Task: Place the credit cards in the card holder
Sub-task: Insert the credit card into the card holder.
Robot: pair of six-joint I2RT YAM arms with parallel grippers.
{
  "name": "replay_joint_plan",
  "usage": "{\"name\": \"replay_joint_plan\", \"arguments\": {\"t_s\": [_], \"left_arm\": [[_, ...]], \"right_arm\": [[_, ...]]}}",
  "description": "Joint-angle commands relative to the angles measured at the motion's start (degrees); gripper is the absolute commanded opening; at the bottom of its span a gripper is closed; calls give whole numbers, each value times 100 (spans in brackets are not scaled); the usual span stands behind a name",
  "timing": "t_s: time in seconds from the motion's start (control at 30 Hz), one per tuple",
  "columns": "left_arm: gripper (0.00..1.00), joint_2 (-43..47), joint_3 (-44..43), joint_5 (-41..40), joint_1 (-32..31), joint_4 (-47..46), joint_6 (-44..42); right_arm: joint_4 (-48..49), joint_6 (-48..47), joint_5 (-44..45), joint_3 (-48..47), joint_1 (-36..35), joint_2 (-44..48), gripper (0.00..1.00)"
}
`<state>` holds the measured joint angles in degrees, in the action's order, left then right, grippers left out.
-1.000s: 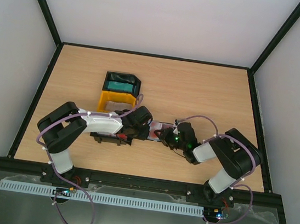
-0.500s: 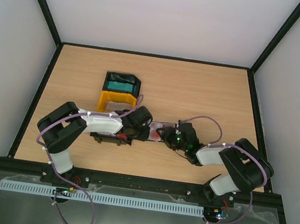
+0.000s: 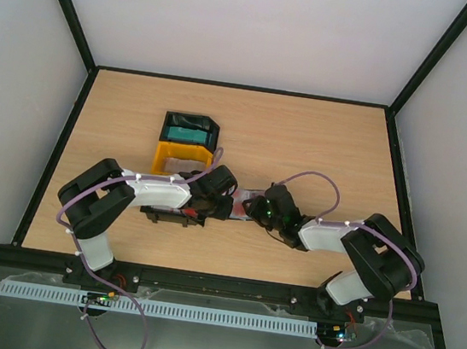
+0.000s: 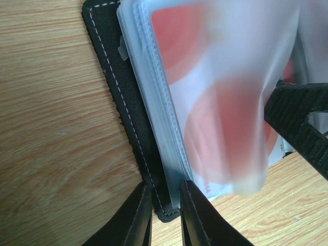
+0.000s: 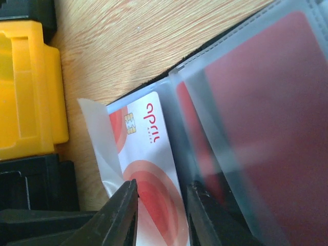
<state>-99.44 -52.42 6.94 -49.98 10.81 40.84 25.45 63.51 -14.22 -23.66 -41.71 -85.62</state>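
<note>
The left claw point(image 4: 165, 187) is clenching the stitched black edge of the card holder point(image 4: 110, 61), which is lying open on the table point(image 4: 51, 128) between the two arms. To the right, a red-and-white card point(image 5: 151, 154) is sitting partly inside a clear sleeve point(image 5: 256, 102). The right claw point(image 5: 161, 185) is hovering over it with its jaws partly apart, and no grip on it shows.

Risks:
- The card may be catching on the sleeve lip and could buckle if it is pushed at an angle.
- A hard push could drag the holder out of the left claw.

The arms are covering the holder in the top view. A sleeve is blurring the left wrist view. The frame edge is cutting off the card's lower end.
</note>
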Motion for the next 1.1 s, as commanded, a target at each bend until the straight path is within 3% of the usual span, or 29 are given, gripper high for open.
{"name": "replay_joint_plan", "arguments": {"t_s": [0.0,0.17,0.4,0.67,0.87,1.07], "left_arm": [[20,2,-22,44,-21,167,-100],[20,48,-46,121,-13,159,-175],[28,360,-200,68,-20,386,-308],[38,967,-560,-38,-13,758,-404],[56,1941,-844,-605,52,1146,-586],[51,2103,-695,-129,215,1334,-700]], "right_arm": [[-345,-260,148,-179,-100,-50,25],[-571,-296,293,-177,-102,141,22],[-1789,-328,1233,-333,-106,1160,46],[-3126,-325,2044,-438,-100,2671,53],[-4106,-555,2125,-720,-94,3106,62],[-4280,-403,1989,-762,-89,3205,63]]}}
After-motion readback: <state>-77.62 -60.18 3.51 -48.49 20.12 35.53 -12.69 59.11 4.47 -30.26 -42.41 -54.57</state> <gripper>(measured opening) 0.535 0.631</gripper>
